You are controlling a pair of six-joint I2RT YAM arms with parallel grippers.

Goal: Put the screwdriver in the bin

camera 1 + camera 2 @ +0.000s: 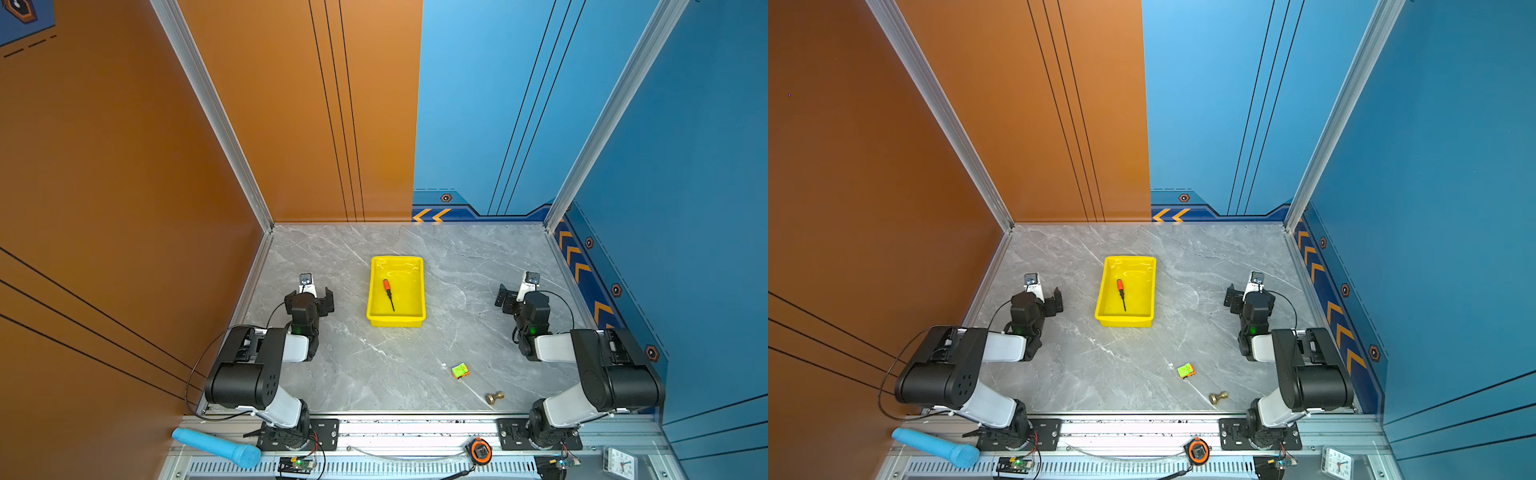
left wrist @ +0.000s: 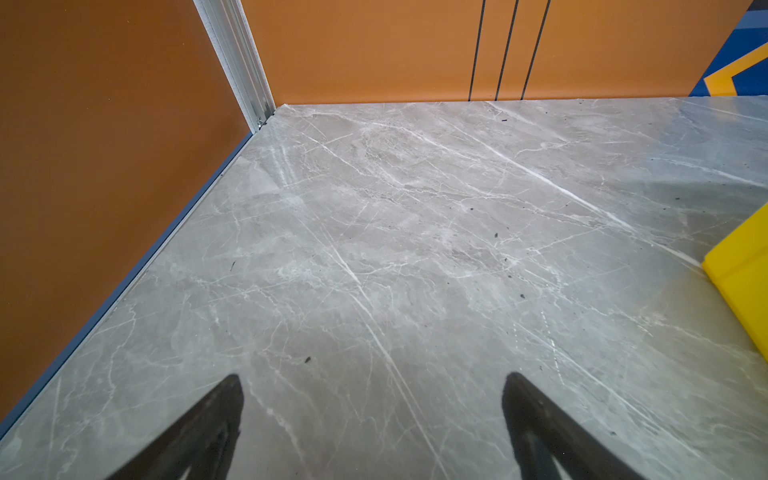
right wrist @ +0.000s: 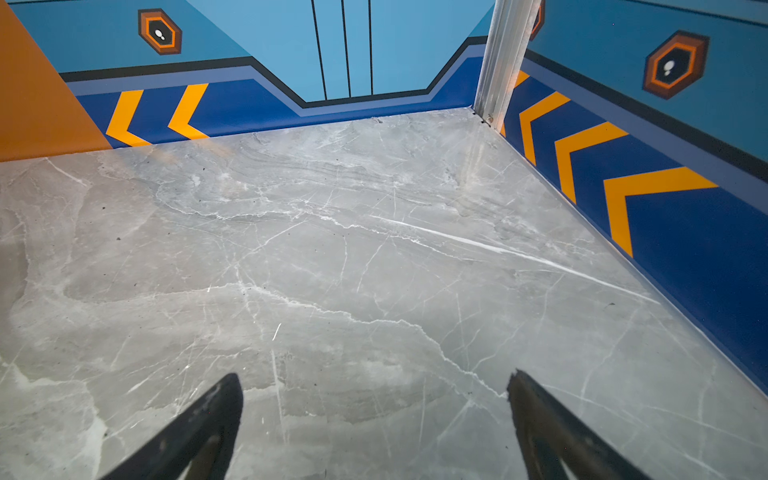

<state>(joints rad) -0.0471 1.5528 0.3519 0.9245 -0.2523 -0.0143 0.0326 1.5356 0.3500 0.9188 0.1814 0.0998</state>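
You have little left to spoil here, yet a few things could undo it. The screwdriver (image 1: 388,294) lies flat on the floor of the yellow bin (image 1: 397,322), in its left half, touched by neither arm. Judged from that, the task looks done.

If you sweep either arm low across the middle, a finger could catch the bin's rim and shove or tip the shallow tray. The slim tool would then likely skid on that glossy floor or spill out. Reaching in to tidy it carries the same risk. The bin's corner shows in the left wrist view, so that arm probably has the least room to swing.

A mix-up is the other hazard. The small green-and-orange block (image 1: 460,370) and the brass-coloured knob (image 1: 494,397) sit on the marble tabletop (image 1: 374,374) near the front right, well apart from the bin, and neither belongs in it.

The left gripper (image 2: 372,384) is released, jaws spread wide over bare marble with nothing between them. The right gripper (image 3: 374,384) gapes empty likewise.

The screwdriver shows a short orange-red handle at its far end and a black collar. Its thin black shaft slants toward the bin's near wall. It lies wholly inside the rim.
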